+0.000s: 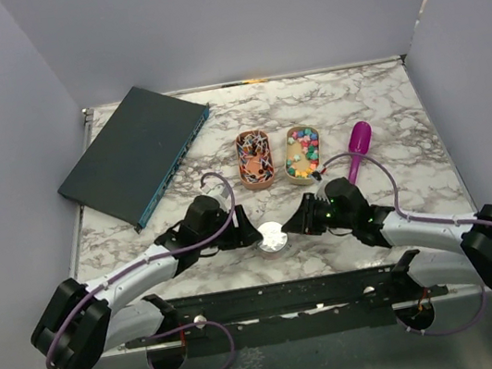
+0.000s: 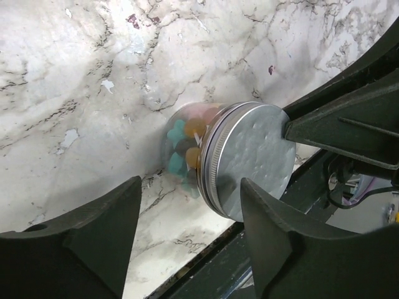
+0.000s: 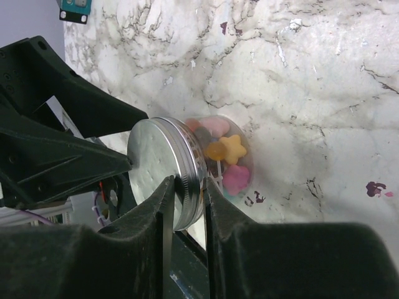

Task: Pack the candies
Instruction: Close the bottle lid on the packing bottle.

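Observation:
A small clear jar of candies (image 2: 184,146) with a silver screw lid (image 2: 255,156) (image 1: 273,236) stands near the table's front edge, between both arms. My right gripper (image 3: 188,184) is slightly open at the lid's rim (image 3: 187,187); star and flower candies (image 3: 225,152) show through the glass. My left gripper (image 2: 190,187) is open, one finger (image 2: 274,230) beside the lid and the other (image 2: 106,230) apart from the jar. Farther back, loose candies fill two oval trays: dark and orange wrapped pieces (image 1: 254,155) and bright pieces (image 1: 302,150).
A purple scoop (image 1: 358,143) lies right of the trays. A dark blue flat box (image 1: 134,155) lies at the back left. The black base rail (image 1: 282,296) runs along the near edge just in front of the jar. Grey walls enclose the table.

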`<state>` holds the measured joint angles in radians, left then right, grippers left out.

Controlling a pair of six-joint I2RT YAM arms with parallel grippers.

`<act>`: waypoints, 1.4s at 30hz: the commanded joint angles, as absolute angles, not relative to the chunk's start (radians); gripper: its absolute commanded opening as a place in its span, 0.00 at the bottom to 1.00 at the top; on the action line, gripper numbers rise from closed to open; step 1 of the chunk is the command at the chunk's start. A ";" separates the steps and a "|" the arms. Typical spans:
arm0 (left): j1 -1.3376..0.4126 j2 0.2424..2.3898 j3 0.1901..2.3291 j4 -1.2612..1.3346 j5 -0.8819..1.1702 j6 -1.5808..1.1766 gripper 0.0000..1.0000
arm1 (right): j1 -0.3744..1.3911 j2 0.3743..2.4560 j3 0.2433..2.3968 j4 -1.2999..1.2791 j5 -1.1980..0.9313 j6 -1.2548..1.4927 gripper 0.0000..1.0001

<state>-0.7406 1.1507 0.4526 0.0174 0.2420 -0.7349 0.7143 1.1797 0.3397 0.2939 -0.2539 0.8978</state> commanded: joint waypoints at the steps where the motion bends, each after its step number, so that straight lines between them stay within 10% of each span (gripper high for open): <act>1: -0.737 1.135 0.435 0.028 0.218 -0.713 0.69 | 0.721 1.189 0.313 0.207 -0.192 0.884 0.22; 15: -0.740 0.987 0.369 0.134 0.250 -0.703 0.85 | 0.722 1.111 0.374 0.124 -0.139 0.831 0.29; 42: -0.769 1.250 0.384 0.238 0.199 -0.712 0.80 | 0.730 1.224 0.388 0.078 -0.158 0.766 0.20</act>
<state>-0.7586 1.2064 0.3759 0.2276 0.2325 -0.7250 0.7185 1.2011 0.4667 0.1123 -0.1909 0.7658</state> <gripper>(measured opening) 0.811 0.222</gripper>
